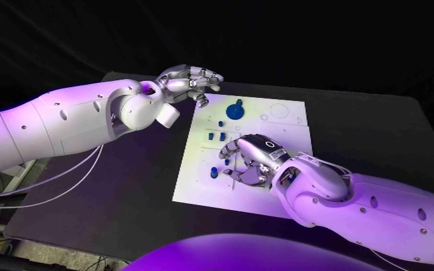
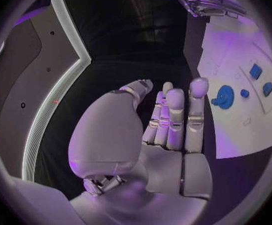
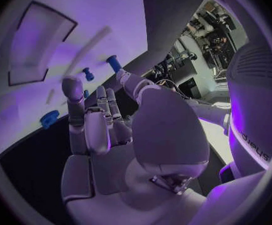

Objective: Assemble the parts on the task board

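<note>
The black table (image 1: 118, 183) is seen spread beneath everything, and the white task board (image 1: 204, 186) is laid flat at its middle. Over the near half of the board the right hand (image 1: 253, 158) is held, palm down with its fingers spread toward the small pieces; in the right wrist view the fingers (image 3: 89, 122) are seen extended and apart, and nothing is gripped in them. The left hand (image 1: 192, 81) is held above the table just off the board's far left corner, its fingers loosely curled in the head view but seen straight, side by side, in the left wrist view (image 2: 173, 120), with nothing held. A large round blue part (image 1: 235, 109) is seated on the far portion of the board, near the left hand. Smaller blue parts (image 1: 215, 137) are set in a cluster toward the board's middle, and two more small blue parts are placed close beside the right hand's fingertips.
</note>
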You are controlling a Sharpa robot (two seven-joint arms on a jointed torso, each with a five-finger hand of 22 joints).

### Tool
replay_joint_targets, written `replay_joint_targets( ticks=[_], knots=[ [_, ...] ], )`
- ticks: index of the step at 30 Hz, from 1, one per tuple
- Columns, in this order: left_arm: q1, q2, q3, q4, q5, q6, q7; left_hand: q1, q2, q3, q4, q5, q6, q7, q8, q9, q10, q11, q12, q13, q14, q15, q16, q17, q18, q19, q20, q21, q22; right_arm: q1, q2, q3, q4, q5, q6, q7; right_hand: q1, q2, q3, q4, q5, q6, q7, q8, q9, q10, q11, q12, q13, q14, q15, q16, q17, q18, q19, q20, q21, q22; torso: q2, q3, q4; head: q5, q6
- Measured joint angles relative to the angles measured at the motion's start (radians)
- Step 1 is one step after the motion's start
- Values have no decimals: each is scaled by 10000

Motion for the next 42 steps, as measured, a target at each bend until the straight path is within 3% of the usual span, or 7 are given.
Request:
replay_joint_targets(
  ticks=[6,11,14,23,33,36,42],
  knots=[
    [-1,-44,-2,-28,-3,1,-11,-6,-6,0,0,0,-78,4,60,27,0,0,0,0,0,0,0,-67,-1,0,0,-70,0,668,-1276,62,437,2201,-711,571,-327,125,256,78,154,203,-202,45,-19,1270,-311,902,311,42,-187,-29,55,0,106,-176,171,201,-28,-9,-25,-556,227],
    [-1,-100,-78,-49,-10,1,-16,-41,-41,0,0,0,-78,4,60,26,0,0,0,0,0,0,0,-75,0,0,0,-107,0,1178,-2701,63,757,4583,-713,552,-1066,-119,-779,587,624,253,-518,202,323,2501,-799,3165,1941,66,-628,342,917,-29,771,-564,1185,946,-88,-20,-68,-926,295],
    [-6,-125,-122,-39,-12,1,-17,-41,-40,0,0,0,-77,4,60,26,0,0,0,0,0,0,0,-69,0,0,0,-107,0,1251,-3394,28,962,5464,-587,340,-1145,-39,-1539,955,702,174,-642,397,877,1912,-937,6534,5205,54,-738,673,1555,-177,1140,-666,1894,1507,-128,-32,-95,-1105,334],
    [-67,-149,-192,12,-30,0,13,-40,-40,0,0,0,-75,1,108,39,0,0,0,1,0,0,0,-70,0,0,0,-107,8,929,-4617,-192,1558,5574,154,-674,-861,285,-3255,2141,1171,152,-727,544,1710,3053,-987,11517,10928,53,-738,1325,2420,-317,1388,-703,2470,2047,-232,-77,-199,-1473,236],
    [-150,-193,-209,178,-45,-5,68,-40,-40,0,0,0,-75,1,108,38,0,0,0,1,0,0,0,-71,0,0,0,-107,8,343,-4590,-247,1603,3934,296,-1631,-498,423,-4119,2511,1219,545,-863,584,1859,3525,-1075,12368,12078,79,-763,1439,2419,-318,1633,-771,3020,2471,-303,-119,-197,-1571,121],
    [-159,-209,-210,192,-50,-4,71,-40,-40,0,0,0,-74,1,108,54,0,0,0,1,0,0,0,-70,0,0,0,-107,7,257,-4483,-247,1666,3554,286,-1929,-967,685,-4728,2539,1337,830,-965,765,2106,3596,-1146,12369,12149,73,-861,1525,2419,-474,1776,-806,3239,2655,-304,-126,-197,-1533,109],
    [-167,-236,-214,192,-69,2,69,-40,-40,0,0,0,-108,35,107,54,0,0,0,1,0,0,0,-71,0,0,0,-107,7,172,-4296,-246,1705,2892,279,-2504,-1160,710,-5010,2555,1337,848,-984,777,2276,3597,-1147,12369,12191,73,-862,1530,2419,-474,1776,-806,3254,2690,-299,-123,-196,-1440,71]
  ],
)
